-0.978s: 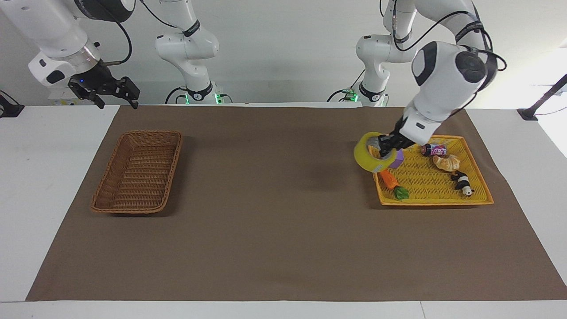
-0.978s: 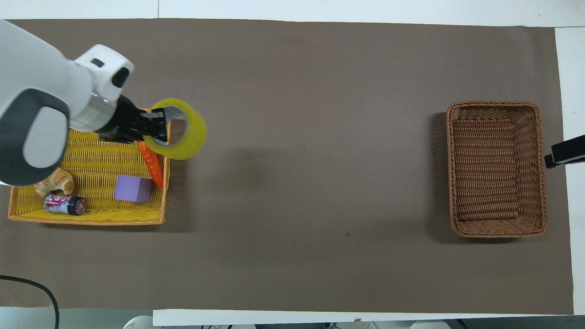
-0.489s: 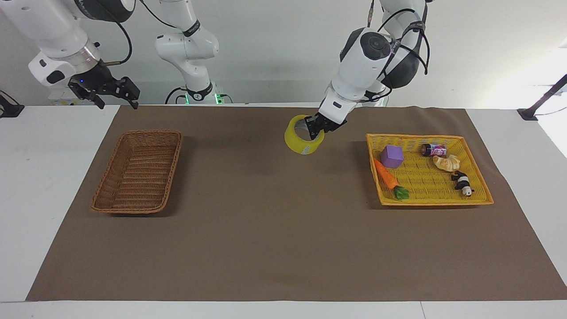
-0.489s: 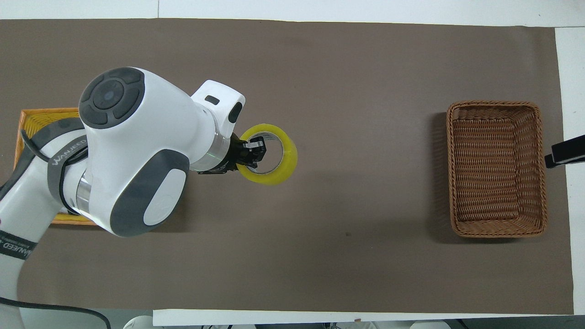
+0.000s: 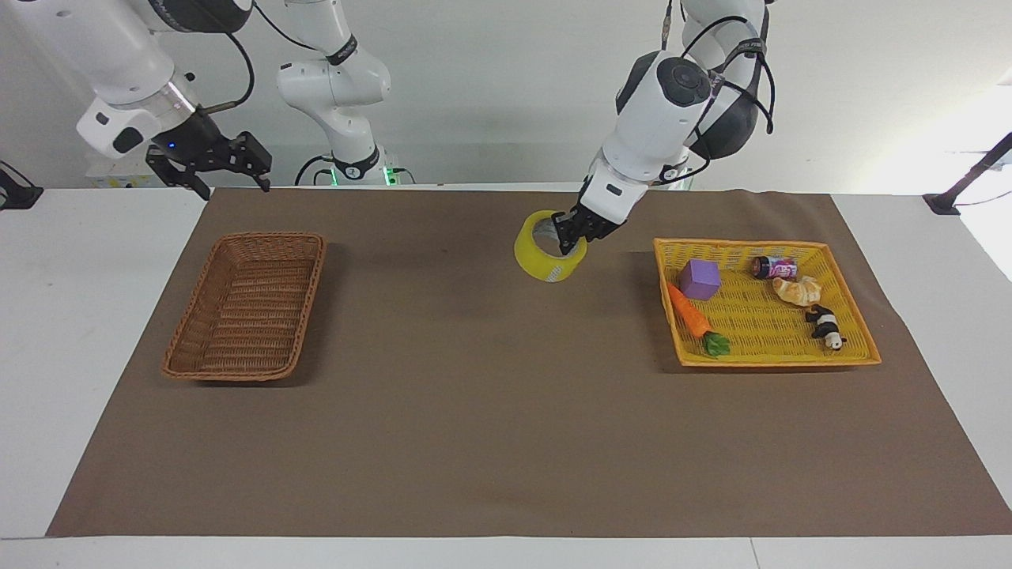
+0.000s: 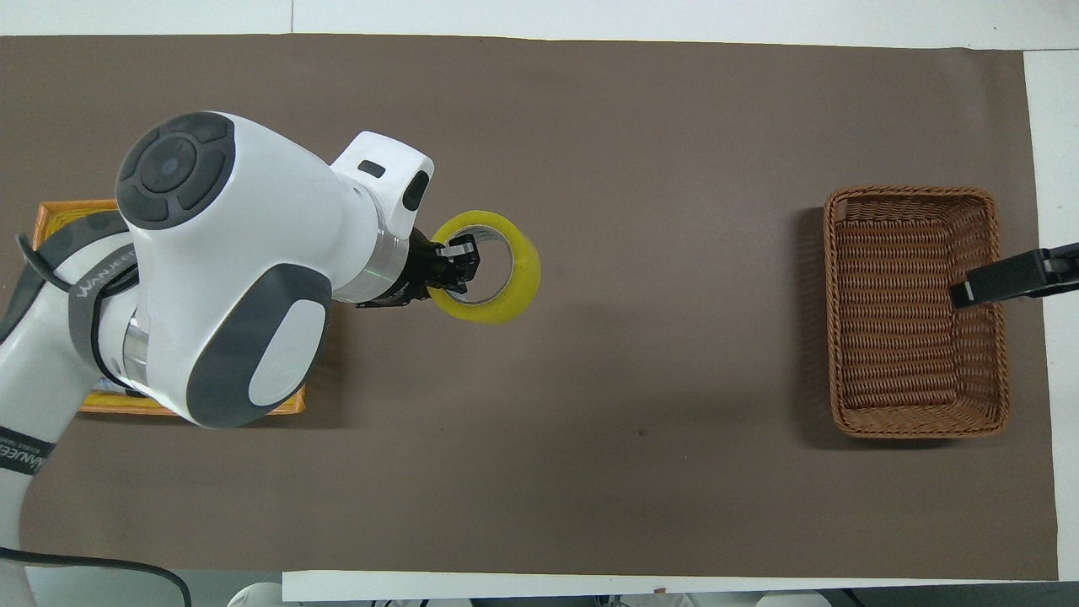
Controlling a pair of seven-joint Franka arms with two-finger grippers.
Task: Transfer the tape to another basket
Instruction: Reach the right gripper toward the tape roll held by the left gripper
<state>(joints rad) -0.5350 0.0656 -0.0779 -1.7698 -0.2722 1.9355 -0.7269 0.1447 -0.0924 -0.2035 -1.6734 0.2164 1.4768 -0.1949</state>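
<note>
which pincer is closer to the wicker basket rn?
Right. The right pincer is up by the wicker basket, at its robot-side end. The left pincer holds the tape mid-table, well short of it.

Left arm reaches in over mid counter, wrist angled down, left tool (image 5: 572, 228) closed on tape (image 5: 545, 257) wall, holding roll tilted in air. Right arm raised, right tool (image 5: 224, 167) fingers spread, over basket (image 5: 207, 363) edge.

Left arm (image 6: 101, 278) band seemingly reads "WANJEED".
</note>
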